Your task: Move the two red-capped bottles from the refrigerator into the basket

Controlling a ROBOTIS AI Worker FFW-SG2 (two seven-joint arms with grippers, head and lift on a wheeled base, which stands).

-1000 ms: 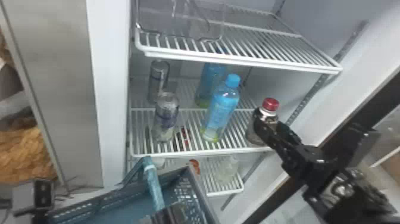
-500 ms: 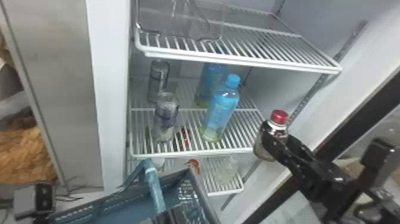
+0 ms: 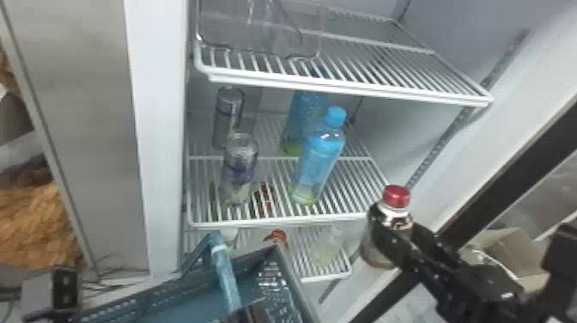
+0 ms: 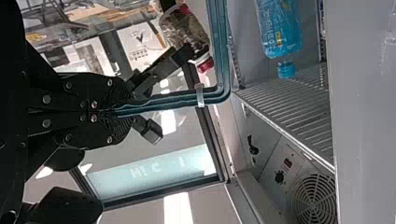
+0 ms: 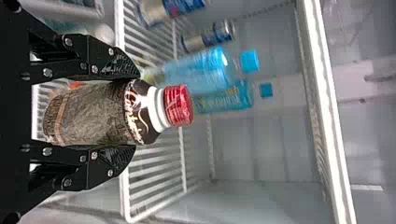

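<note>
You had the red-capped bottle (image 3: 388,234) in your right tool (image 3: 393,227), at four o'clock in the head view, held cap up beside the front right corner of the refrigerator's middle shelf (image 3: 279,222). The right wrist view showed that tool's two black fingers along opposite sides of the bottle, gripping it below the cap, with the dark label between them. Your left tool (image 3: 249,317) was at the bottom edge of the head view, towards six o'clock; the left wrist view showed its fingers drawn narrow and pinching the basket's blue-green handle (image 3: 225,275). The basket (image 3: 141,298) lay at seven o'clock, in front of the refrigerator, with its handle raised above the rim. The bottle you gripped was outside the basket, up and off at about two o'clock from it. On the middle shelf, a blue-capped bottle (image 3: 320,161) stood near the head view's centre, with another blue bottle (image 3: 300,116) behind it, towards twelve o'clock. The front can (image 3: 239,167) stood at nine o'clock and the rear can (image 3: 229,116) at ten. Above them, a clear bin (image 3: 257,34) sat on the upper shelf (image 3: 365,88), between eleven and twelve.
</note>
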